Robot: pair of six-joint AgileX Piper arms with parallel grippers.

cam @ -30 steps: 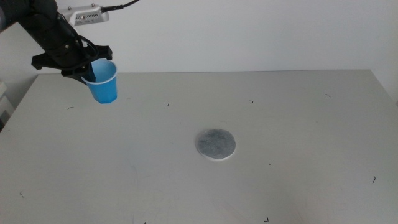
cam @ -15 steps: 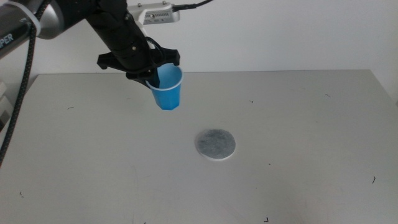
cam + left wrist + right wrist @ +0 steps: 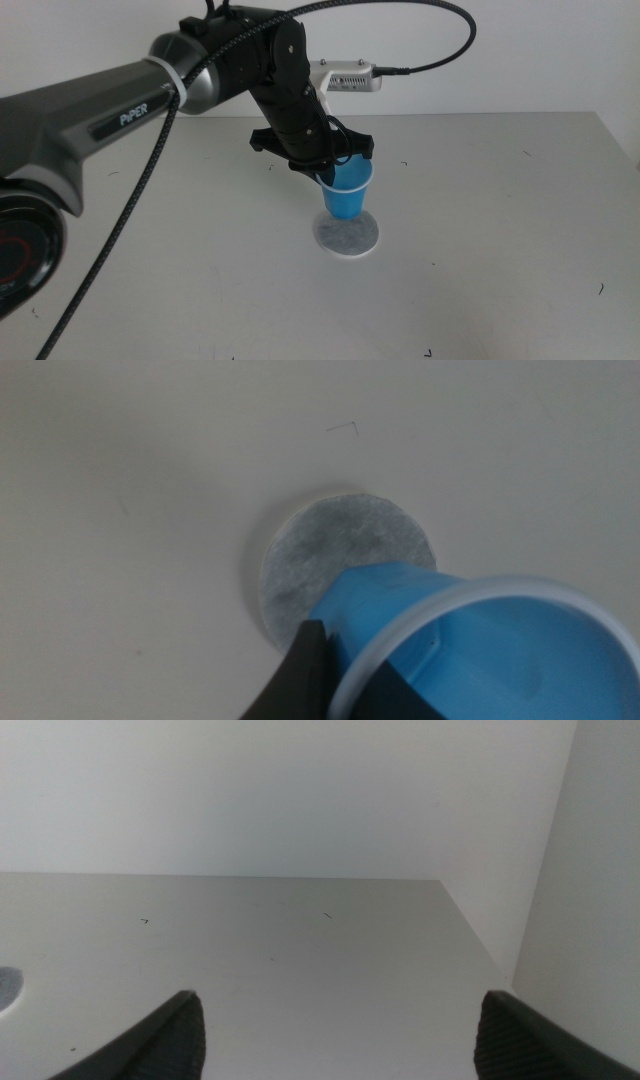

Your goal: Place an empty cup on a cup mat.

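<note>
Carrying the cup (image 3: 348,192) by its rim, my left gripper (image 3: 322,166) has swept from the tabletop's (image 3: 500,200) far-left corner to its middle over the last second, and now hangs over the cup mat (image 3: 348,236). That gripper is clamped on the cup's rim, one jaw inside and one outside. From the middle view the cup's base sits over the mat's far part; I cannot tell whether it touches. My left wrist view shows the cup (image 3: 470,635) tilted, its light blue inside holding nothing, with the mat (image 3: 335,555) partly covered behind it. The mat has not moved. My right gripper (image 3: 335,1030) waits near the tabletop's right side, jaws wide apart and holding nothing. Around the mat the tabletop is open on every side, its edges well away.
</note>
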